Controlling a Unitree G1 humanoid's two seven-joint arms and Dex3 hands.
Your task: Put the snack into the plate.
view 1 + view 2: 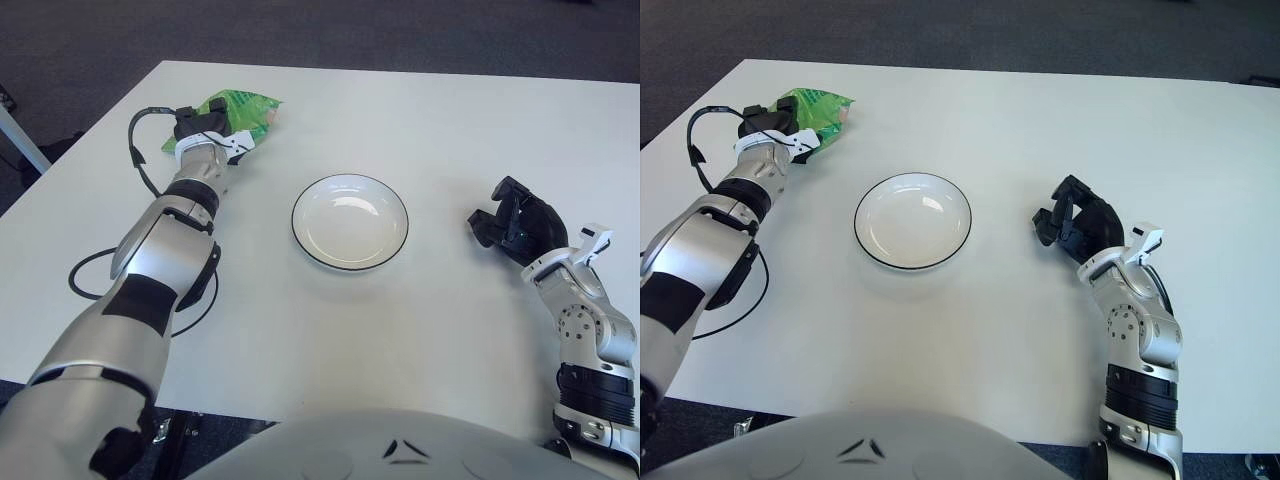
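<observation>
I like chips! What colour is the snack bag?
Green snack bag, clearest in the left eye view.

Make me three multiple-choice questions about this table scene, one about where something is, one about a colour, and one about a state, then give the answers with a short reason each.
1. Where is the snack bag relative to the plate?
A. Inside the plate
B. Toward the far left of the table, apart from the plate
C. Right of the plate, beside the right hand

2. What colour is the snack bag?
A. Green
B. Red
C. Blue

3. What is the state of the plate?
A. It holds the snack bag
B. It is turned upside down
C. It is upright and holds nothing

Answers:
1. B, the bag lies at the far left with bare table between it and the plate, and the left hand is on it.
2. A, its wrapper is plainly green.
3. C, the white bowl of the plate shows bare inside its dark rim; the right hand shows to the plate's right, holding nothing.
</observation>
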